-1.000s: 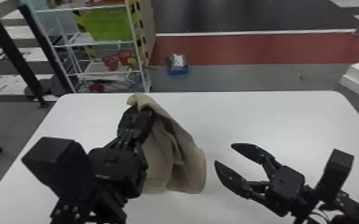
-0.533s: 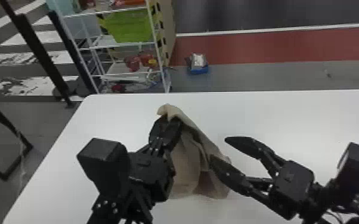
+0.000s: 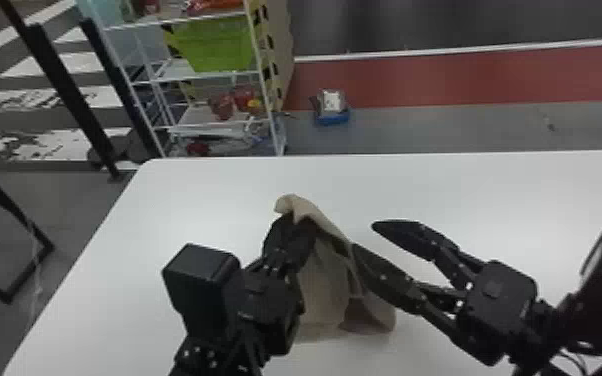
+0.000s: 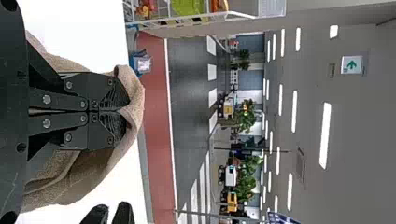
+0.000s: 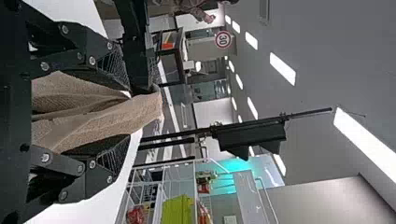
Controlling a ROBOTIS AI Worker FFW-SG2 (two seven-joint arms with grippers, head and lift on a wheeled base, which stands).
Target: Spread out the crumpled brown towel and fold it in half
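The two flat black fingers of the left gripper [image 3: 291,223] are pressed together on a brown cloth towel [image 3: 322,285], whose top edge folds over the fingertips. The right gripper [image 3: 364,236] has its two flat black fingers spread wide; the right wrist view shows part of the towel between them, with a finger on either side and neither closed on it. The towel hangs in creased folds from the left gripper, over the middle of a smooth white table [image 3: 490,195] with rounded corners, well short of its far edge.

Beyond that edge, near the far left corner, stands a white wire shelf rack [image 3: 210,76]. It carries a bright green plastic bin [image 3: 215,47], contents too unclear to tell, with small red items [image 3: 222,106] a level below. To the rack's right, a low blue container [image 3: 332,120] on the grey floor holds a white object [image 3: 331,99].
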